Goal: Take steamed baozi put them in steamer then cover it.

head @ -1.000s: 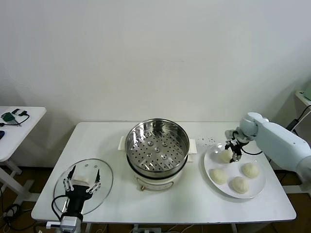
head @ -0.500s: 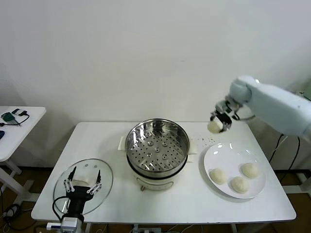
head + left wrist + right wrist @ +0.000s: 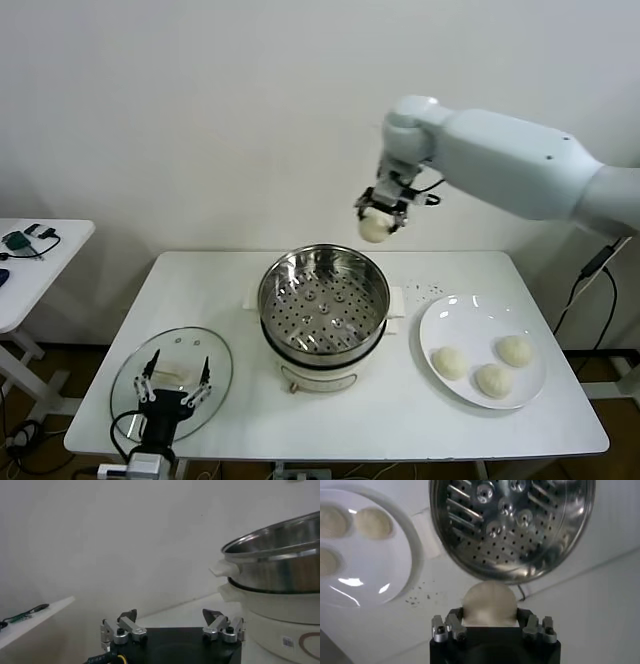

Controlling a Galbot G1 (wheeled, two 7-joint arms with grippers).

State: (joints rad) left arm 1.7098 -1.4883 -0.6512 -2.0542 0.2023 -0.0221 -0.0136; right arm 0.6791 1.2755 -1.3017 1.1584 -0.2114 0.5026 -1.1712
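Note:
My right gripper (image 3: 379, 222) is shut on one cream-white baozi (image 3: 375, 228) and holds it in the air just behind and to the right of the steamer (image 3: 324, 303). In the right wrist view the baozi (image 3: 488, 603) sits between the fingers with the steamer's perforated tray (image 3: 512, 525) beyond it. The steamer pot is shiny steel on a white base and holds nothing. Three more baozi (image 3: 449, 362) lie on the white plate (image 3: 460, 320) to the steamer's right. My left gripper (image 3: 176, 382) stands open over the glass lid (image 3: 218, 372) at the table's front left.
A white side table (image 3: 40, 262) with small items stands to the left. The steamer's side (image 3: 280, 575) rises close beside my left gripper (image 3: 171, 625). The wall runs behind the table.
My right gripper lifted a baozi off the plate and carried it up and leftward, to behind the steamer. The plate now holds three. The left arm has barely moved.

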